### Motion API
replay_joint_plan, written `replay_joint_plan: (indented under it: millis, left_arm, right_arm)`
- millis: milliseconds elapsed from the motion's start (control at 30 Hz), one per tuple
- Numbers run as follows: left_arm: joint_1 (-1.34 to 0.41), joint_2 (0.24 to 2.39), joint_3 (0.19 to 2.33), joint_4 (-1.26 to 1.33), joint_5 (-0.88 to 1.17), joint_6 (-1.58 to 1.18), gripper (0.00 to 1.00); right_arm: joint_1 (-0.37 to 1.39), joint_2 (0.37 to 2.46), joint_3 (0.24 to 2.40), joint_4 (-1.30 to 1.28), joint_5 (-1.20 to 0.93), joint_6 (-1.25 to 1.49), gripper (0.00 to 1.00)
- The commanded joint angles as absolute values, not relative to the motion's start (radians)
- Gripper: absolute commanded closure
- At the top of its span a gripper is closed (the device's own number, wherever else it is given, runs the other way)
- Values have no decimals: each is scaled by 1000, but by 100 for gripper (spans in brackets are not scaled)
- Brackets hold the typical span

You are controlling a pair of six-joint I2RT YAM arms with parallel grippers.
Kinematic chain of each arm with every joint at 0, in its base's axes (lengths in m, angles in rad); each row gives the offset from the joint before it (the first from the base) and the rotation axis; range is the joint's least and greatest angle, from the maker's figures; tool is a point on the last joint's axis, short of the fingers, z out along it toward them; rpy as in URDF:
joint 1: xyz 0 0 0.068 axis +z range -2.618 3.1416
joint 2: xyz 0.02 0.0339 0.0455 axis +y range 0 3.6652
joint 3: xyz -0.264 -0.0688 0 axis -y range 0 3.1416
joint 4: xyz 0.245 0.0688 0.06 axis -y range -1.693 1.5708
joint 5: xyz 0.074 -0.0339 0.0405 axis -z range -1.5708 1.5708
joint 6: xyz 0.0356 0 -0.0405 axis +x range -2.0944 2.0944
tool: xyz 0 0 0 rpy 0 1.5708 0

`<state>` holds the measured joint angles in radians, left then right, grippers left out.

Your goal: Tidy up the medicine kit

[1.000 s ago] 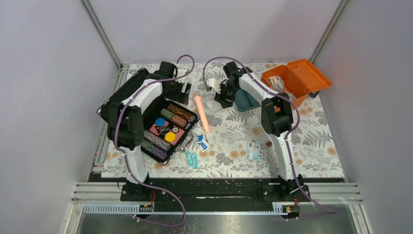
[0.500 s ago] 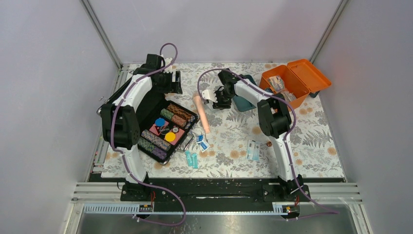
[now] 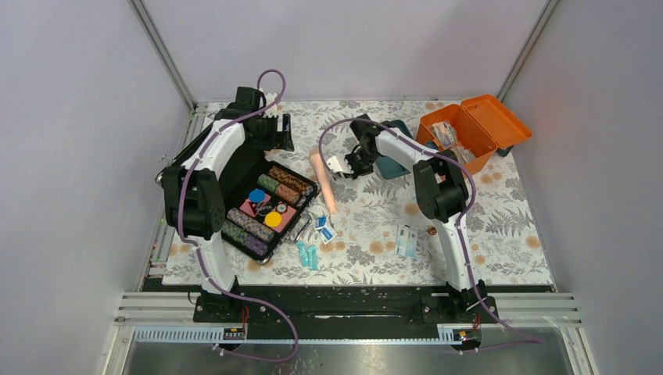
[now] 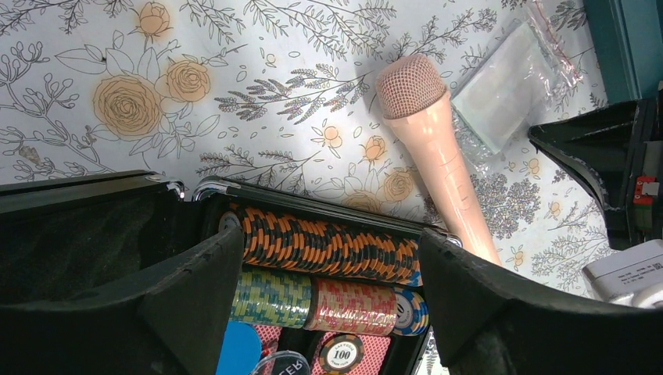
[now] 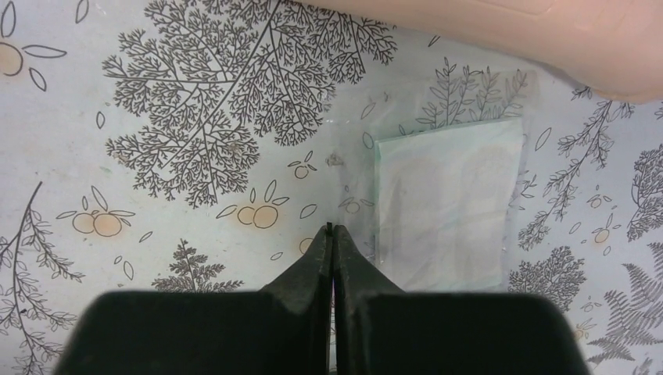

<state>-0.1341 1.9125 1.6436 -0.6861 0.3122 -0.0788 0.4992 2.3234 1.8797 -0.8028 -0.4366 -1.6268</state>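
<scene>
right gripper pressed shut beside the clear bag

near the front edge of the floral table (image 3: 508, 234), small sachets (image 3: 325, 230) and two teal tubes (image 3: 307, 255) are lying loose. behind them the black chip case (image 3: 270, 205) is sitting open, with a peach microphone (image 3: 324, 186) lying just beside its right side. the left gripper (image 4: 328, 234) is hovering over the case's far end, fingers spread wide around nothing. the right gripper (image 5: 331, 229) is pointing down at the cloth, fingers pressed together just beside the edge of a clear bag (image 5: 449, 203) holding a white pad; whether it is catching the film i cannot tell. farther back, the dark teal tray (image 3: 387, 167) is lying beside the medicine kit (image 3: 494, 119), which is standing open at the far right corner.
</scene>
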Motion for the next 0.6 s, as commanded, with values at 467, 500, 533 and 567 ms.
replay_joint_plan:
  millis: [467, 500, 533, 567]
  left_arm:
    - [-196, 2040, 1811, -562, 520, -78, 25]
    - [-210, 2068, 1839, -557, 527, -76, 27]
    - [-227, 2095, 1866, -556, 540, -73, 31]
    - [-241, 2125, 1896, -555, 550, -73, 35]
  right_arm:
    - [461, 1892, 1628, -444, -493, -867, 87]
    - [456, 1859, 1598, -403, -461, -776, 79]
    - [448, 1829, 1569, -352, -413, -685, 70]
    - [436, 1800, 1548, -337, -386, -606, 62]
